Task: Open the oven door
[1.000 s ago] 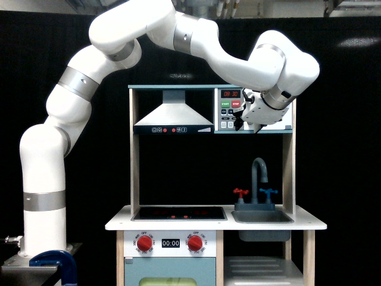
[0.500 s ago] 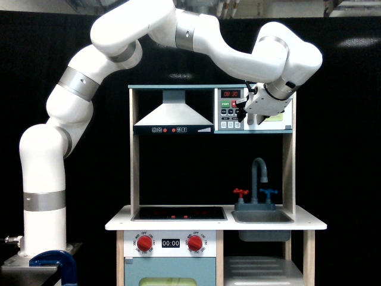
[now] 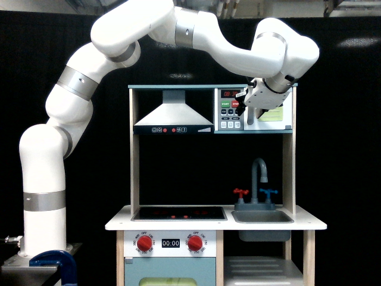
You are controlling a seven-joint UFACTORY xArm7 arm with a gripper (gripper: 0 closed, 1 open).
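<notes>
The white arm arches over the toy kitchen, its hand up at the top shelf against the oven door's left edge, beside the button panel. The hand is open and does not grip the handle. Below, the faucet stands over the sink.
</notes>
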